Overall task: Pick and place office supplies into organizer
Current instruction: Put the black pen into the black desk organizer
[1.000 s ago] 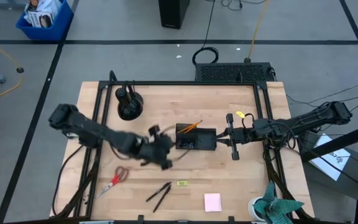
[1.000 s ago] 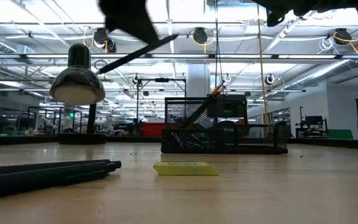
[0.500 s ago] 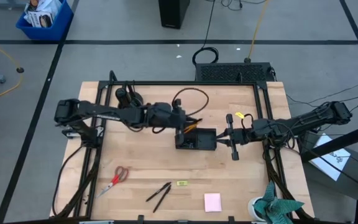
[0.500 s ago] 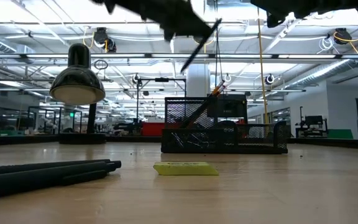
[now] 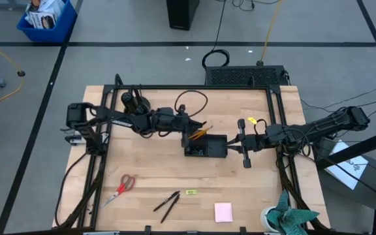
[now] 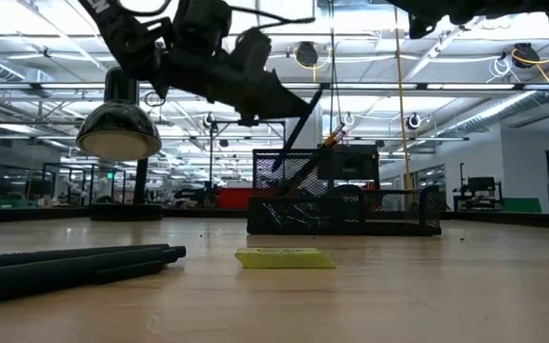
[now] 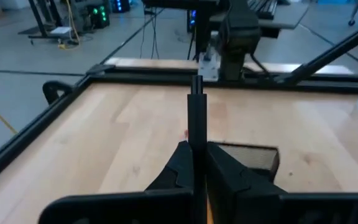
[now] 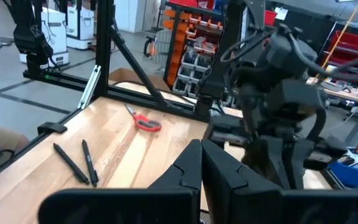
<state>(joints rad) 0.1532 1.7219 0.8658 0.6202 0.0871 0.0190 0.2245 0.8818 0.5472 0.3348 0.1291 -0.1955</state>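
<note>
The left gripper [image 5: 185, 130], clamped on a black pen [image 6: 298, 119], has swung from mid-tabletop to just above the organizer [image 5: 205, 145], its tip angled into a compartment, so release appears imminent; the right gripper [image 5: 241, 145] waits clenched beside the organizer.

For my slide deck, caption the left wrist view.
Left gripper shut on a black pen, above the organizer.
</note>
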